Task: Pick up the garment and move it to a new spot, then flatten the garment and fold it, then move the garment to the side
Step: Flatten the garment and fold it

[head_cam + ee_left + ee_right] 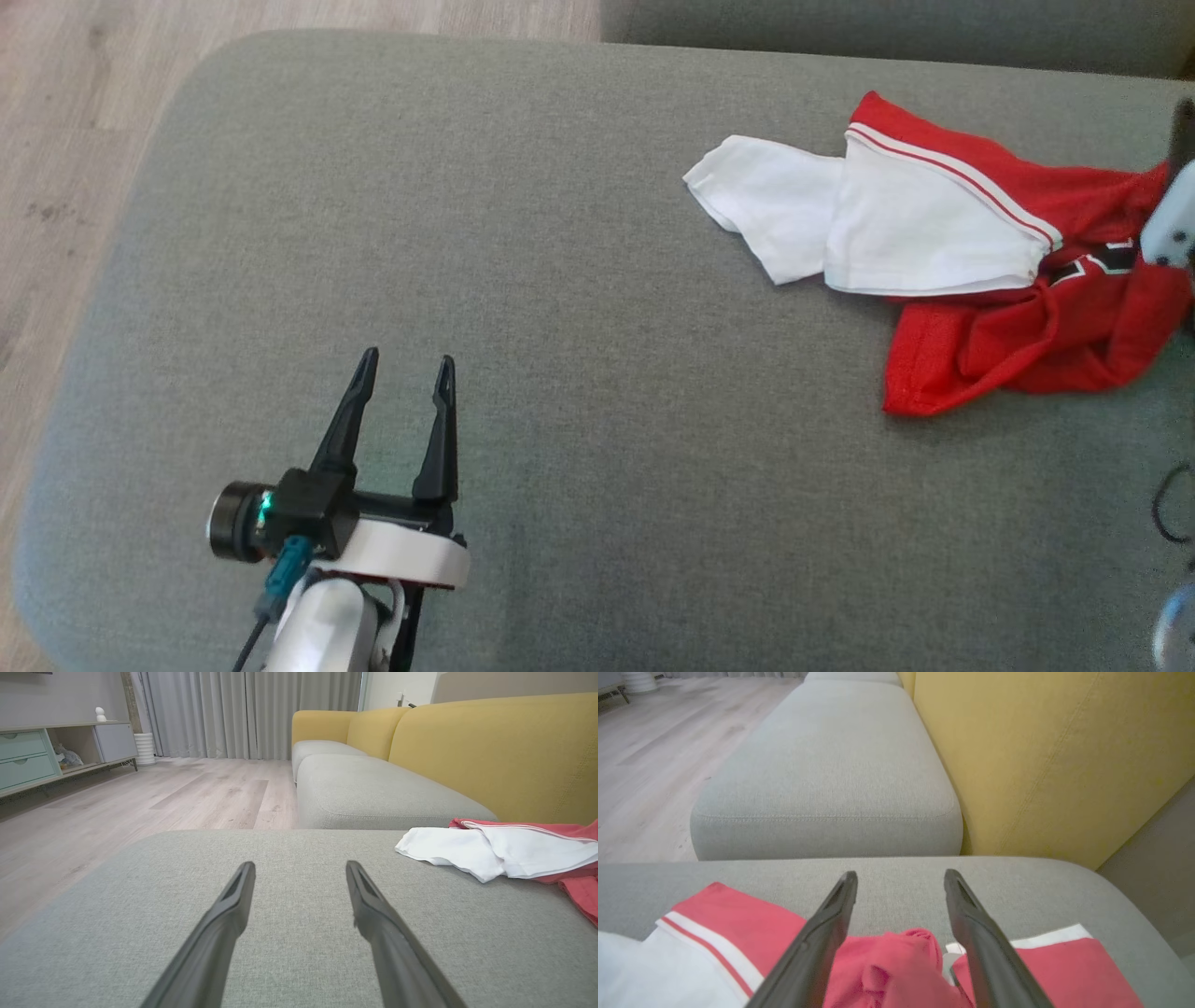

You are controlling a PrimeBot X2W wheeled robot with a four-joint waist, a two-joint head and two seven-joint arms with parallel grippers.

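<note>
Pale wood floor (pixel 65 140) runs down the far left. Next, left end effector (pixel 408 366): fingers spread, nothing between them, poised above the bare grey cushion (pixel 607 485), well apart from the cloth. Garment (pixel 920 238) lies crumpled toward the cushion's right rear, a white panel folded over red, one white sleeve trailing left. Right end effector (pixel 901 877) at far right: fingers parted, straddling a raised bunch of red fabric, not pinching it as far as the wrist view tells. Step in hand, by my reckoning: letting go of the garment after the move. To do it well, finish opening the right fingers, draw them back off that bunch, leave the garment lying, then go on to flatten it.
</note>
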